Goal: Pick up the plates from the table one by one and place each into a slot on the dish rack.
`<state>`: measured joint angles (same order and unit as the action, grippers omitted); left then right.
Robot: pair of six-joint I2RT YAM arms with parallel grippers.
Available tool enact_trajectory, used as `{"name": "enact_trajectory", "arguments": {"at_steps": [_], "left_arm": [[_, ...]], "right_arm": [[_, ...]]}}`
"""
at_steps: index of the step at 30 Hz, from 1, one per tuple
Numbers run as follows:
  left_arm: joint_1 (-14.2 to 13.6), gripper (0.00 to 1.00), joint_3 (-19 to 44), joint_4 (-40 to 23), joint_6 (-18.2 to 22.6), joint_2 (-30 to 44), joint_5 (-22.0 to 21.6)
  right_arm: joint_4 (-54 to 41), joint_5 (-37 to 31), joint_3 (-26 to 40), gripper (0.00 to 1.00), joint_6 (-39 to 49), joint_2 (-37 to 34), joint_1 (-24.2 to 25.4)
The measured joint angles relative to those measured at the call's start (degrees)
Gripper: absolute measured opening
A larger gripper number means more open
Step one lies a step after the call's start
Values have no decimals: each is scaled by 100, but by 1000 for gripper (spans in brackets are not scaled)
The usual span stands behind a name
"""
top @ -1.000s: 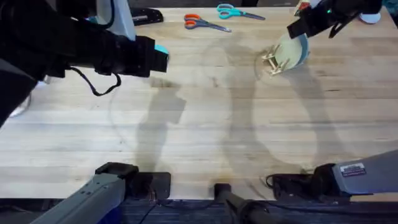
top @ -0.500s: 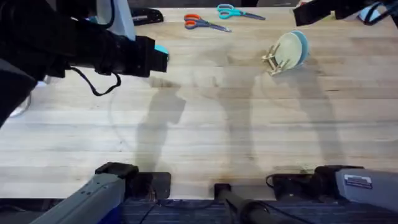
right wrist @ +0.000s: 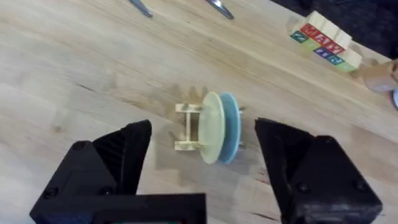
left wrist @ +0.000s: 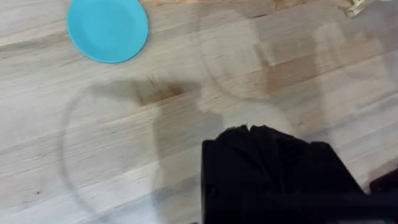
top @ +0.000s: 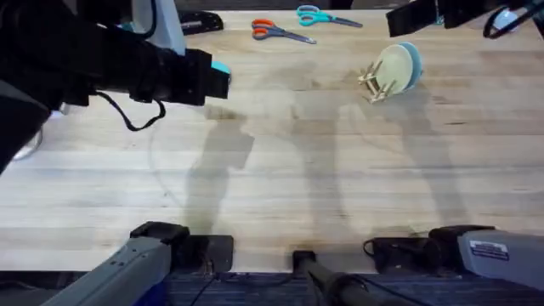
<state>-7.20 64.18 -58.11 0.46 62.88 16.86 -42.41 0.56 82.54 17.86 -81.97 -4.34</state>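
Right wrist view: my right pincer (right wrist: 202, 171) hangs wide open and empty above the counter (right wrist: 74, 62), its two black fingers (right wrist: 127, 152) spread to either side of the dish rack (right wrist: 189, 129) below. The rack stands on the wood apart from both fingers, and two plates sit upright in it side by side: the pale yellow plate (right wrist: 212, 127) nearer the rack's free pegs, the teal plate (right wrist: 229, 127) just behind it. Farther off lie lettered wooden blocks (right wrist: 320, 38) near the counter's edge. Overhead, the rack (top: 371, 82) with its plates is at the far right of the counter, with two pairs of scissors (top: 280, 32) along the far edge. My left pincer (left wrist: 267, 165) is a dark mass from its own wrist camera and I cannot tell how it stands; a sky-blue plate (left wrist: 107, 29) lies flat on the wood well beyond it.
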Motion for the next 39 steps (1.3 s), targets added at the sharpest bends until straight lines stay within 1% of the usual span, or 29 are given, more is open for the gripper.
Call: {"name": "enact_trajectory", "arguments": {"at_steps": [1, 2, 3, 4, 5, 8, 9, 10, 12, 21, 29, 32, 34, 35, 36, 37, 38, 39], "left_arm": [[0, 63, 0, 2, 4, 1, 0], [0, 107, 0, 2, 5, -1, 0], [0, 183, 0, 2, 19, 0, -2], [0, 284, 0, 2, 19, -1, -2], [0, 393, 0, 2, 45, 1, -9], [0, 845, 0, 2, 40, 1, -7], [0, 956, 0, 0, 23, 1, -7], [0, 983, 0, 0, 31, 0, -7], [0, 993, 0, 0, 40, -1, -8], [0, 993, 0, 7, 39, 1, -7], [0, 993, 0, 28, 40, -1, -7], [0, 996, 0, 28, 40, 1, -7], [0, 985, 0, 28, 43, -1, -8], [0, 953, 0, 24, 42, -1, -7], [0, 596, 0, 24, 34, -1, -9], [0, 475, 0, 24, 38, 1, -11], [0, 50, 0, 24, 62, -1, -19], [0, 44, 0, 24, 61, 0, -23]], "right_arm": [[2, 4, 0, 995, -8, 0, -31], [2, 16, 0, 994, -10, 0, -65], [1, 21, 0, 994, -12, 0, -97], [2, 33, 0, 995, -12, 0, -125], [2, 37, 0, 994, -14, 0, -147], [0, 37, 0, 994, -22, 0, -162], [2, 37, 0, 995, -30, 0, -162], [1, 37, 0, 994, -32, 0, -162], [0, 37, 0, 995, -32, 0, -162], [0, 37, 0, 994, -32, 0, -169], [-27, 37, 0, 995, -44, 0, -296], [-240, 39, 0, 995, -295, 0, -339], [-377, 43, 0, 995, -570, 0, -353], [-437, 71, 0, 995, -734, 0, -356], [-509, 267, 0, 995, -1114, 0, -365], [-509, 355, 0, 995, -1201, 0, -365], [-435, 865, 0, 994, -1605, 0, -365], [-418, 998, 0, 994, -1731, 0, -365]]}}
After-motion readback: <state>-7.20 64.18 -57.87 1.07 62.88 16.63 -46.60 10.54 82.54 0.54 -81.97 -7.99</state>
